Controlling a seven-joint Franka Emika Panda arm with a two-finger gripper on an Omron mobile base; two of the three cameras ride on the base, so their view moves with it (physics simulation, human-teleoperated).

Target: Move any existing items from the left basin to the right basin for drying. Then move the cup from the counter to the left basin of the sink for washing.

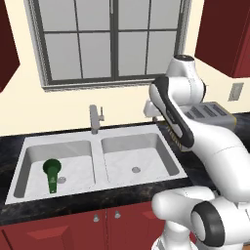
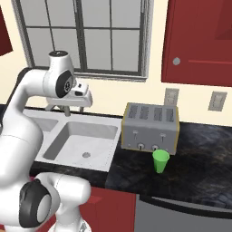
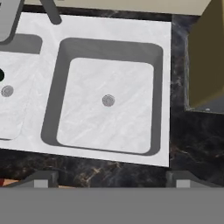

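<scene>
Nearest the camera the hand (image 3: 109, 181) hangs wide open and empty, looking down into the right basin (image 3: 83, 131). The dark green bottle (image 1: 51, 173) lies to the hand's left in the left basin (image 1: 29, 168), neck pointing toward the worktop (image 1: 73, 202) front edge, so the reach must go leftward.

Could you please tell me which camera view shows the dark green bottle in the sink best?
The left base view: the bottle lies whole in the left basin, wide end toward the window. The hand view catches a dark sliver of it at its left edge.
</scene>
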